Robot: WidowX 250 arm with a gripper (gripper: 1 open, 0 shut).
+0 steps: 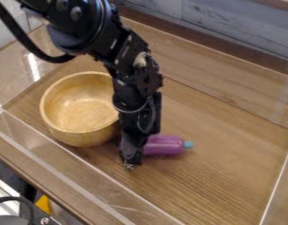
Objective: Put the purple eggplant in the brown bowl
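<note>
On the wooden desk (pixel 228 114), the black tool (pixel 131 156) points straight down at the purple eggplant (pixel 165 146), covering its left end. The brown bowl (pixel 76 107) sits just left of both.
</note>
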